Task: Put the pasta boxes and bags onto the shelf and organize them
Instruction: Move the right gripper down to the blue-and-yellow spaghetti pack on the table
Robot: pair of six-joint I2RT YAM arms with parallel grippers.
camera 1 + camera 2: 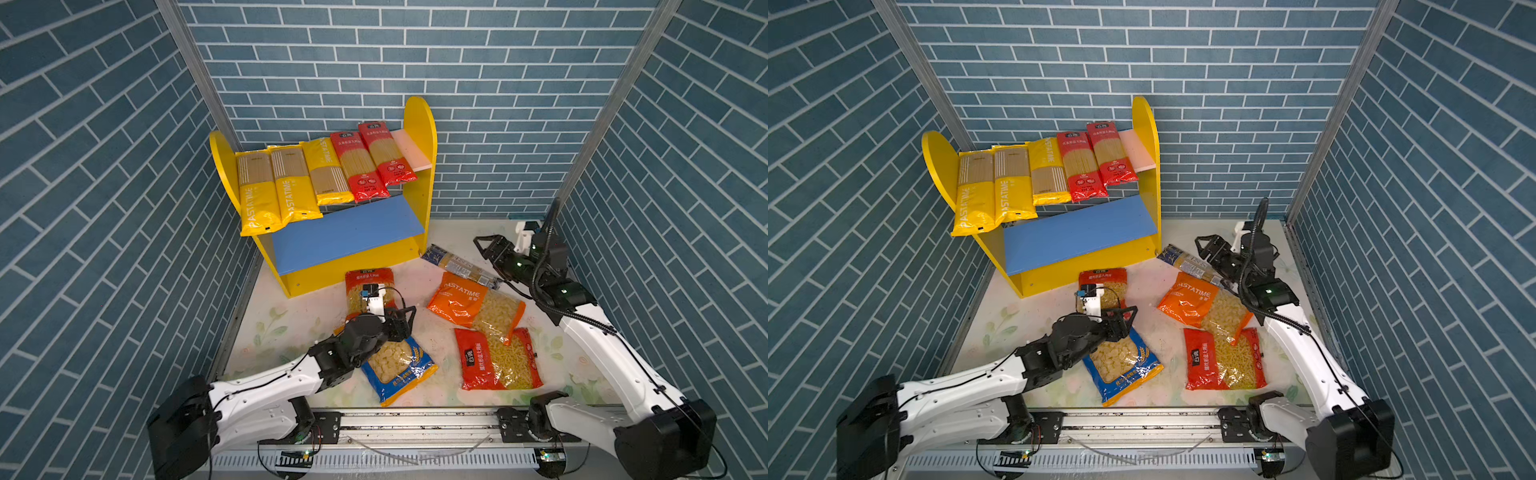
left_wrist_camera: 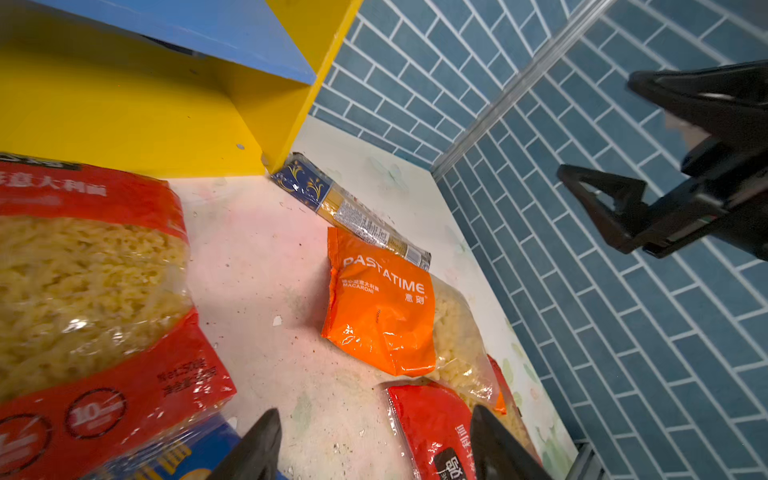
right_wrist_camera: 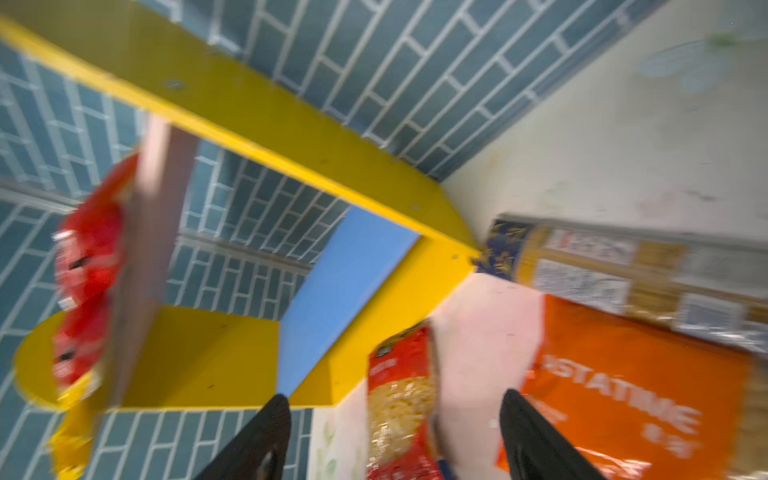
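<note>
1. Lying side by side on the shelf's (image 1: 420,124) pink upper board (image 1: 409,145), five spaghetti packs (image 1: 324,174) (three yellow, two red) are overhanging its front edge.
2. The dark-blue spaghetti pack (image 1: 457,262) is lying on the table (image 1: 291,324) just beside the shelf's right foot. The orange bag (image 1: 461,299) is overlapping the front red bag (image 1: 478,365).
3. The left arm is reaching low from the front rail. The left gripper (image 2: 374,413) is sitting near the blue bag (image 1: 399,365), jaws spread, gripping nothing.
4. The right arm is stretching along the right wall. The right gripper (image 3: 392,397) is pointing at the shelf, jaws spread, empty.
</note>
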